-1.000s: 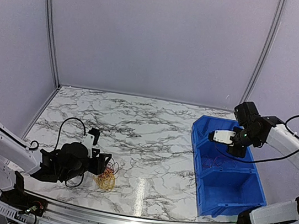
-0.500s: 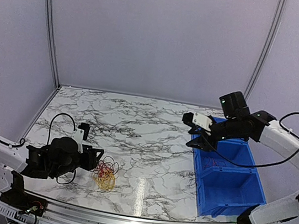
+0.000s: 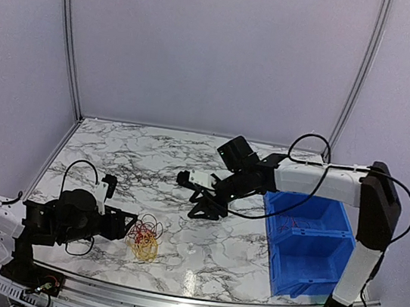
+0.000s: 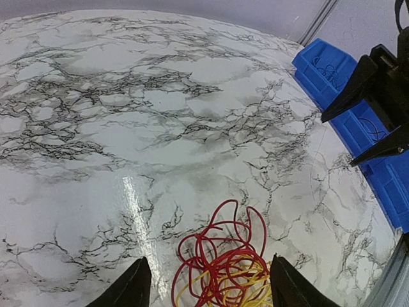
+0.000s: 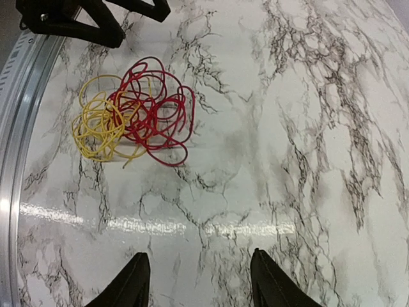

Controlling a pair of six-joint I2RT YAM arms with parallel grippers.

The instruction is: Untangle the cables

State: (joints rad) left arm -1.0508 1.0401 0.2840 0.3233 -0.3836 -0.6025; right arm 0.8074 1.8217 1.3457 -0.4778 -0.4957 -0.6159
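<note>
The cables are a fist-sized bundle of red and yellow wires point(image 3: 145, 240) lying on the marble table near its front left. My left gripper point(image 3: 125, 224) is open and empty just left of it. In the left wrist view the bundle point(image 4: 223, 272) lies between and just ahead of the open fingertips point(image 4: 131, 289). My right gripper point(image 3: 196, 202) is open and empty over the table's middle, apart from the bundle. The right wrist view shows the bundle point(image 5: 131, 118) far ahead of the gripper point(image 5: 201, 284). Blue-purple and dark grey wires do not show in the bundle.
A blue three-compartment bin point(image 3: 325, 250) stands at the right, with thin wires point(image 3: 298, 222) lying inside; it also shows in the left wrist view point(image 4: 342, 77). The metal rail point(image 5: 25, 128) runs along the table's near edge. The left gripper's fingers point(image 5: 96, 22) sit beside the bundle.
My right arm swung from above the blue bin leftward and down to the table's middle. My left gripper drew back a little to the left, off the bundle.
</note>
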